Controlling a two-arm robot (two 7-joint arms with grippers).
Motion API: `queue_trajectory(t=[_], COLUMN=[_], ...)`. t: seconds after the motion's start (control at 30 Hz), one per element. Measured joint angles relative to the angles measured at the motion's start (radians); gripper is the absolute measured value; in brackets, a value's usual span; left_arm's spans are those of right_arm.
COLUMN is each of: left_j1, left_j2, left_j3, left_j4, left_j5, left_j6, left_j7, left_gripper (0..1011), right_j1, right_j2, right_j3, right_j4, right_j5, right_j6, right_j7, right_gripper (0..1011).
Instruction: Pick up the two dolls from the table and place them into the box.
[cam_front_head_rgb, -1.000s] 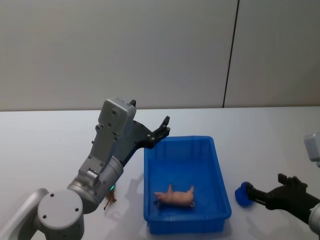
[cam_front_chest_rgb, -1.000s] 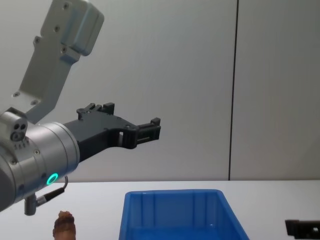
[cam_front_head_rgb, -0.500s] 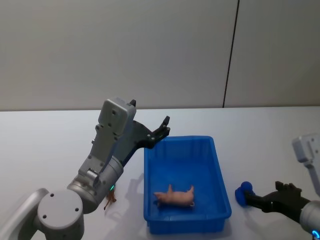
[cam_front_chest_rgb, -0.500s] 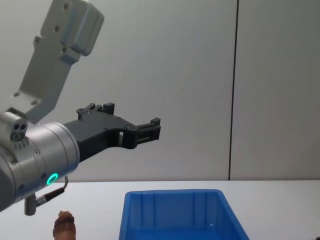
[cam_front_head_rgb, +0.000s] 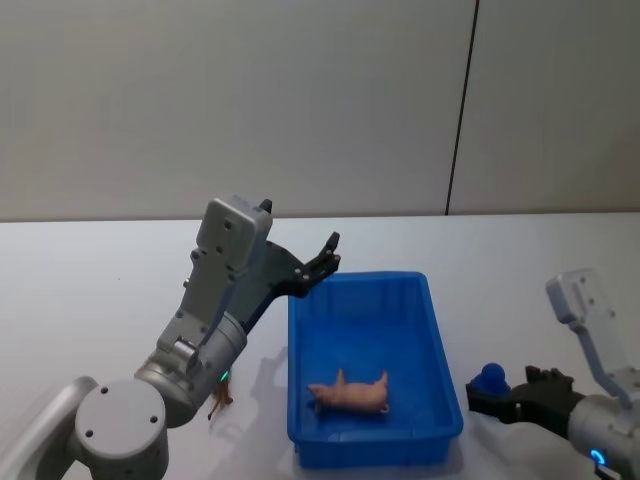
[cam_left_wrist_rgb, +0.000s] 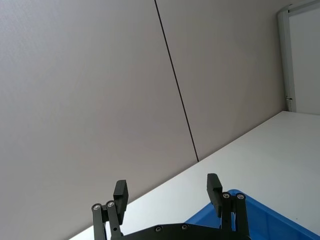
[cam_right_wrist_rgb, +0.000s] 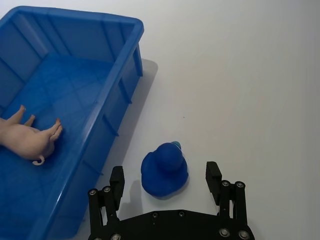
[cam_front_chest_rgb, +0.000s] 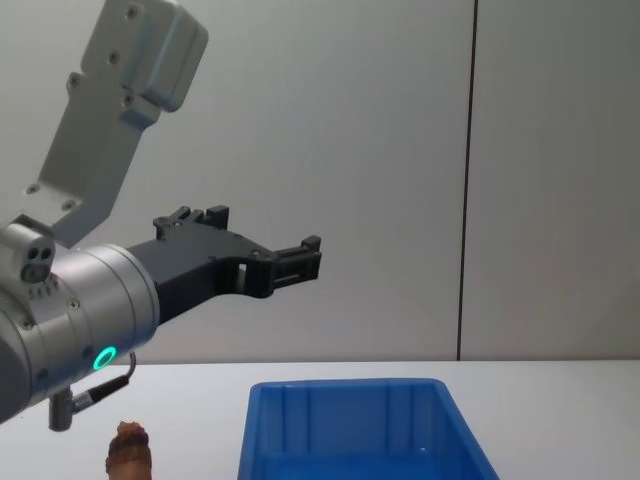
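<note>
Right tool (cam_right_wrist_rgb: 165, 173) sits low over the plain white desk (cam_right_wrist_rgb: 240, 75). Its jaws are spread wide, 1 on each side of the round blue plastic doll (cam_right_wrist_rgb: 163, 168), with a gap on both flanks. Nothing is held.
- The blue doll stands on the desk just beside the long outer wall of the bright blue rectangular plastic box (cam_right_wrist_rgb: 75, 17), not touching it.
- Handling, judged: it is probably light and smooth. The rounded body may squirt out from flat pads, so the grip should go across the widest part, below the small topknot.
- The pale pink pig doll (cam_front_head_rgb: 350, 395) lies on its side on the box floor.
- The reddish-brown lumpy figure (cam_front_head_rgb: 219, 400) stands on the desk to the left of the box.
- Left tool (cam_front_head_rgb: 328, 252) is raised over the box's far-left corner, wide and empty.

The desk looks smooth and bare. If 1 jaw touches first, the doll would likely slide. A grey panelled wall (cam_front_head_rgb: 300, 100) with 1 dark vertical seam stands behind.
</note>
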Motion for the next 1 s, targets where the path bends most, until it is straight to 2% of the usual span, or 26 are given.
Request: queue_trajectory(t=[0.37,0.7,0.83,0.97,1.0], left_j1=[0.0,0.0,0.0,0.0,0.0], left_j2=[0.0,0.0,0.0,0.0,0.0], left_j3=[0.0,0.0,0.0,0.0,0.0], left_j4=[0.0,0.0,0.0,0.0,0.0], left_j5=[0.0,0.0,0.0,0.0,0.0], left_j6=[0.0,0.0,0.0,0.0,0.0], left_j7=[0.0,0.0,0.0,0.0,0.0], left_gripper=[1001,1001,1001,1001,1001], right_j1=[0.058,0.091,0.098,0.104,0.106], right_j2=[-0.034,-0.056,-0.061,-0.064,-0.065], right_j3=[-0.017,-0.024,-0.026,-0.027,-0.027], right_j4=[0.096,0.153,0.166,0.175,0.178], right_j5=[-0.032,-0.043,-0.046,-0.048,-0.049], right_j6=[-0.007,-0.006,-0.005,-0.005,-0.005], right_j7=[0.019,0.019,0.018,0.017,0.017], right_gripper=[1001,994,922,821,767])
